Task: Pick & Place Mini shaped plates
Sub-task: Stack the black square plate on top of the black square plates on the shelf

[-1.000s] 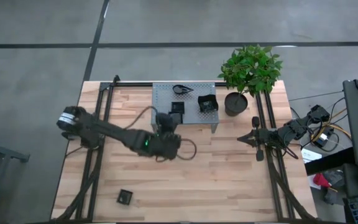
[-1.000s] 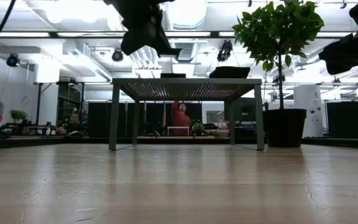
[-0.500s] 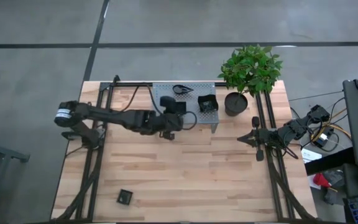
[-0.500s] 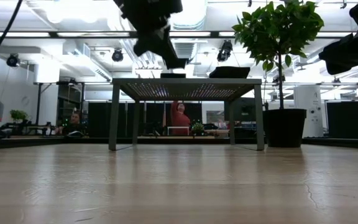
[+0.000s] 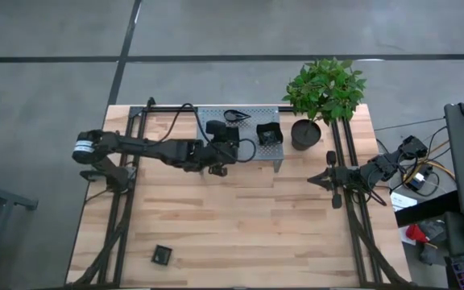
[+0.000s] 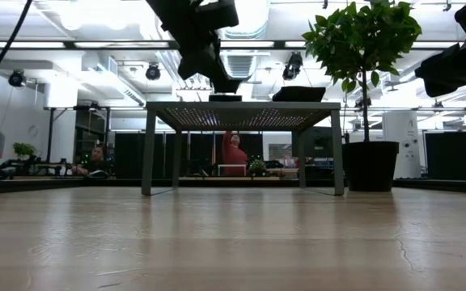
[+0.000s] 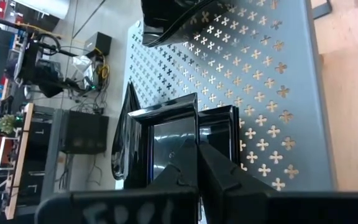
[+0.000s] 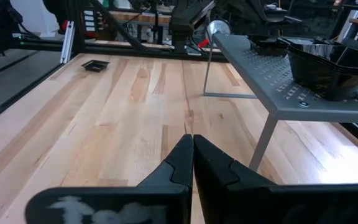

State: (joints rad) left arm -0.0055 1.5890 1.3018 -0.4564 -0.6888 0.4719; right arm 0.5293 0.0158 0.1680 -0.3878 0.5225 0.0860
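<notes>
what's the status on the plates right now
Left hand shut on small square plate, over the grey stand. Right hand shut, idle at table's right edge. One plate left on table, nothing blocking.

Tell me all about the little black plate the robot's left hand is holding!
The small square plate is glossy black with a raised rim. The left gripper pinches its near edge, fingers shut on it. It hangs over the grey perforated stand, beside another square plate lying there. A leaf-shaped plate lies beside them.
</notes>
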